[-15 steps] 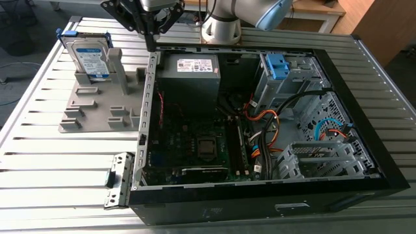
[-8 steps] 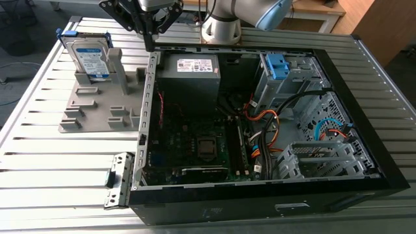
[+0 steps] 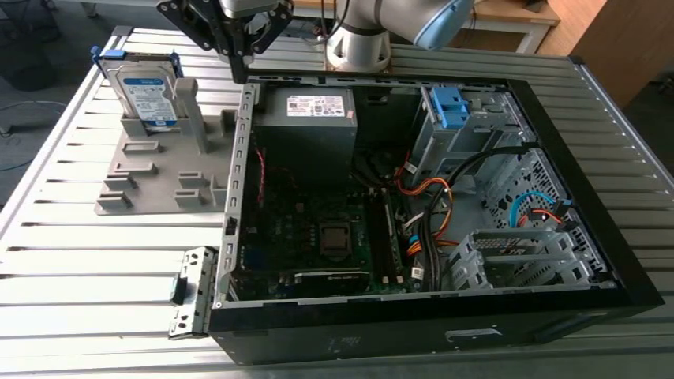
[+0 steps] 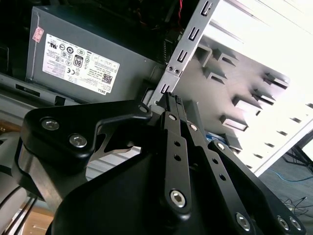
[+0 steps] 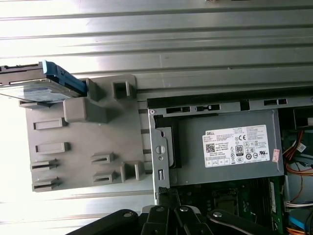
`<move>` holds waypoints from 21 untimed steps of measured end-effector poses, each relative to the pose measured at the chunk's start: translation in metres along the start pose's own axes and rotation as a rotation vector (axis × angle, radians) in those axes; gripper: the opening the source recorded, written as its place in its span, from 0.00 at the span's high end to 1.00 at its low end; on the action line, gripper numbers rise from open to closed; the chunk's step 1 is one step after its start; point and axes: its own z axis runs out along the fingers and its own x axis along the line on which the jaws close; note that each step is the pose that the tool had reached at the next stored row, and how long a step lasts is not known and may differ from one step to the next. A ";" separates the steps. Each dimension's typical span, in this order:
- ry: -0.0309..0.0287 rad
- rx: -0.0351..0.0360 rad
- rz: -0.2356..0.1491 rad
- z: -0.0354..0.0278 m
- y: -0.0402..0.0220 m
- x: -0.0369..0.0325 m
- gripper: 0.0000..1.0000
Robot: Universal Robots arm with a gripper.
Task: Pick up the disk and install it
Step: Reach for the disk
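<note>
Disk (image 3: 147, 93) is stood upright in a grey stand (image 3: 147, 185), well apart from the jaws and untouched. Gripper (image 3: 241, 76) is hung above the case wall (image 3: 249, 134), jaws clenched on nothing; power supply (image 3: 305, 134) lies just beside them.

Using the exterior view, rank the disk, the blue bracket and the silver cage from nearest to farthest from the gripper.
Nearest the gripper first:
1. The disk, upright in the grey holder, at the exterior view's left.
2. The blue bracket, at the drive bay.
3. The silver cage, low at the exterior view's right.
</note>
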 end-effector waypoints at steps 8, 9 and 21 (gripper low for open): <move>0.0000 0.0000 0.000 -0.0001 -0.0002 0.0030 0.89; 0.0000 0.0000 0.000 -0.0001 -0.0003 0.0034 0.89; 0.0001 0.0000 0.000 -0.0002 -0.0006 0.0082 0.89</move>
